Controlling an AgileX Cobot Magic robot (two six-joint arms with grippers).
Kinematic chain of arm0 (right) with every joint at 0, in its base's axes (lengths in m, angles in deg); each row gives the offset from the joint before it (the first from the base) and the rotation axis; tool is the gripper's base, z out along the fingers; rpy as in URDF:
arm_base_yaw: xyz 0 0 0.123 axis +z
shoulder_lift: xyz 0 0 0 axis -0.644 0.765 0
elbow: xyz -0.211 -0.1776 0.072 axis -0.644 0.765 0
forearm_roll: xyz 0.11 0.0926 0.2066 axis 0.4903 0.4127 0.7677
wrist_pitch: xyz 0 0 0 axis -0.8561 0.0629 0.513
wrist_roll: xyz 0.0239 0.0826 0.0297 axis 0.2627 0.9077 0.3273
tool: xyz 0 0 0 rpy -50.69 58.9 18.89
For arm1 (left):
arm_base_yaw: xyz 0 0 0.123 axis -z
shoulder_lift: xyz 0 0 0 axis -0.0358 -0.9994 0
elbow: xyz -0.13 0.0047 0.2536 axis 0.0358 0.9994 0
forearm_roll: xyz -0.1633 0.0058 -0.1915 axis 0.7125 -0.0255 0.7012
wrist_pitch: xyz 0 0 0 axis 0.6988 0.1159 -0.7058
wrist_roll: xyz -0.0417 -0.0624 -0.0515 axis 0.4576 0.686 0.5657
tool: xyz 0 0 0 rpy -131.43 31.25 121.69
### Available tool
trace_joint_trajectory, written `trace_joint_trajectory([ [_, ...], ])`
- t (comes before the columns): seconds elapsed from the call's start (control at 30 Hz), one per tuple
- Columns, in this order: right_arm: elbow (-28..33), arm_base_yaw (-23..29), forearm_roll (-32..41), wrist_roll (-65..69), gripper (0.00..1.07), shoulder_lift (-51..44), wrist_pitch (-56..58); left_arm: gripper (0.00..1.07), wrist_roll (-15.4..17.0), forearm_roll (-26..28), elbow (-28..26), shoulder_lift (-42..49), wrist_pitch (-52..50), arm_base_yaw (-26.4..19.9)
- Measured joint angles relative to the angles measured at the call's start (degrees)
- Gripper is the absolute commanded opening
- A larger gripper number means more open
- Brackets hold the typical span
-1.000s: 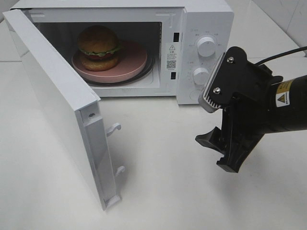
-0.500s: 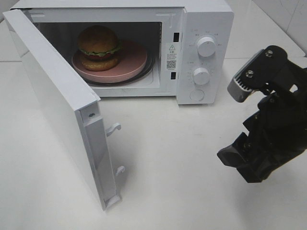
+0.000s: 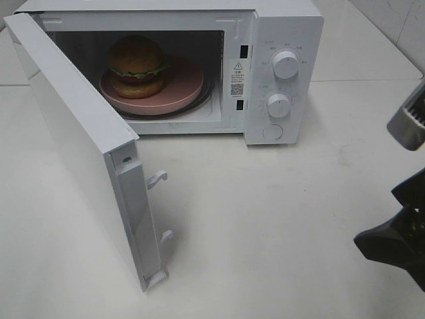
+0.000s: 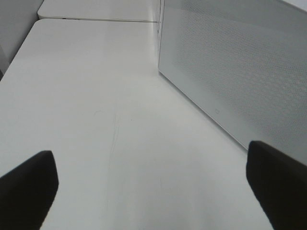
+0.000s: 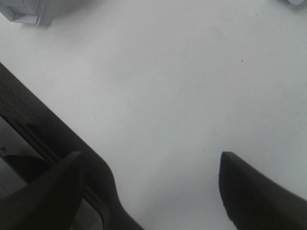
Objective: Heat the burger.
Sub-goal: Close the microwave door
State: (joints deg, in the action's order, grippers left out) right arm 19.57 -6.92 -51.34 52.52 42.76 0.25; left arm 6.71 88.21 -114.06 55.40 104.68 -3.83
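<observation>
At the high view's right edge, the right claw (image 3: 402, 186) has pulled back from the microwave (image 3: 285, 26), jaws apart and empty over the worktop (image 3: 265, 219). The left claw (image 4: 153, 191) gapes wide, empty. The burger (image 3: 136, 65) stays on the pink plate (image 3: 186, 83) inside, with the door (image 3: 73, 133) open.

The black right gripper (image 5: 151, 158) was seen with its dark fingers (image 5: 249, 191) spread wide above a plain white tabletop (image 5: 168, 72); a pale boxy corner (image 5: 21, 12) was caught at the view's edge.
</observation>
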Motion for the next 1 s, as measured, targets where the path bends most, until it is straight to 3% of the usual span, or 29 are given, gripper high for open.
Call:
trace_joint_trajectory([
  [0.53, 0.0, 0.0, 0.0, 4.3, 0.74, -18.0, 19.0, 1.00, 0.0, 0.0, 0.0, 0.0, 0.0, 0.0],
  [1.0, 0.0, -0.5, -1.5, 9.6, 0.74, -31.2, 20.8, 1.00, 0.0, 0.0, 0.0, 0.0, 0.0, 0.0],
])
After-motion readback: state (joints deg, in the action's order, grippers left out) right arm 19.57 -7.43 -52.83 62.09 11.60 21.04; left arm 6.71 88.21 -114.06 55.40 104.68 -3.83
